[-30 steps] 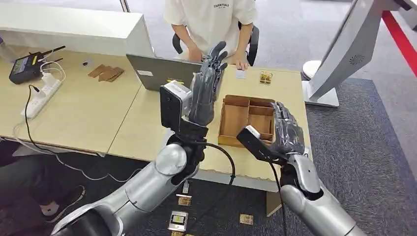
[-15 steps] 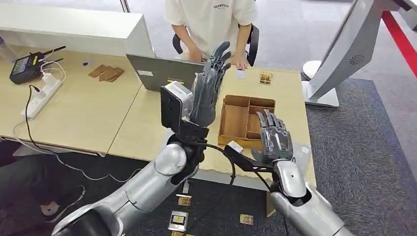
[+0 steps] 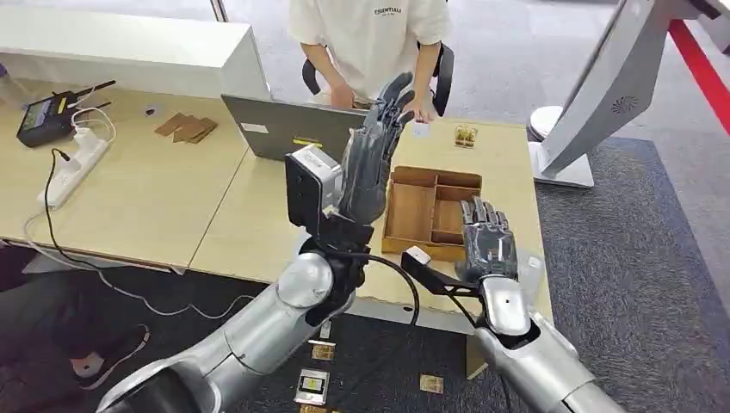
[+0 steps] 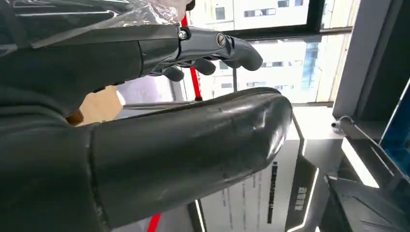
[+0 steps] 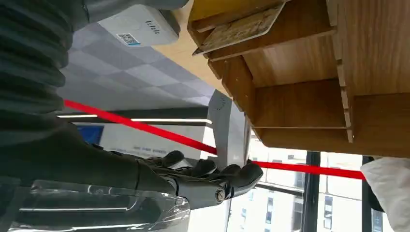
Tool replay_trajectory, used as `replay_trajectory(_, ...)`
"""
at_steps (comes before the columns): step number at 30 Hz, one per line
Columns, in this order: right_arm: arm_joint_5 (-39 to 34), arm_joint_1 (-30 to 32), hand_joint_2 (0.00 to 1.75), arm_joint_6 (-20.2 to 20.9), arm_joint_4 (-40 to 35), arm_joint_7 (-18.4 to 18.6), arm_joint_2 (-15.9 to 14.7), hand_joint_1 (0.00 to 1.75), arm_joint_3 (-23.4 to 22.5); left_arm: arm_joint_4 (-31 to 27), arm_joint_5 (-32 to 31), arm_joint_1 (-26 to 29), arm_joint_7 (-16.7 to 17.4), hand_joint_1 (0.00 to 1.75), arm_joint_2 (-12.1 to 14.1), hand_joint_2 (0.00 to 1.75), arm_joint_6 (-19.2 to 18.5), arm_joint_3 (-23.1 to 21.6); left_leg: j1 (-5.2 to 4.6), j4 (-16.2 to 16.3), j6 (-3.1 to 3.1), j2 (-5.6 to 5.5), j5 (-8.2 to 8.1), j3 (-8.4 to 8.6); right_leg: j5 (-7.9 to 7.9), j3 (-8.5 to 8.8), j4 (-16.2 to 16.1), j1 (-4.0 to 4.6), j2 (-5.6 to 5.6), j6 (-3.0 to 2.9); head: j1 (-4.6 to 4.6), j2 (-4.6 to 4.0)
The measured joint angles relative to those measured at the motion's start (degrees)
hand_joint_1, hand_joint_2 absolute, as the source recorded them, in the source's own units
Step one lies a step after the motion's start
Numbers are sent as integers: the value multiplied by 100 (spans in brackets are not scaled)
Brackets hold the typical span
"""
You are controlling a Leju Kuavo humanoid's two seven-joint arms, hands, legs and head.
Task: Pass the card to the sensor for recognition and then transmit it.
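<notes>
A small white card [image 3: 421, 130] lies flat on the far edge of the pale wooden table [image 3: 172, 198], just by a seated person's hand [image 3: 422, 110] and well beyond both robot hands. The raised left hand [image 3: 372, 151] is empty, fingers extended and apart. The right hand [image 3: 488, 243], spread and empty, hovers beside the brown wooden compartment tray [image 3: 428, 209]. The right wrist view reveals a worn card [image 5: 239, 30] tilted inside the tray.
</notes>
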Motion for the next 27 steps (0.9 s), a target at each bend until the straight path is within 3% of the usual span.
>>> replay_trajectory(27, 22, -309, 175, -396, 1224, -42, 449, 0, -11, 116, 146, -13, -50, 0, -63, 0, -7, -81, 0, 0, 0, 2, 0, 0, 0, -1, 0, 1, 1, 0, -2, 0)
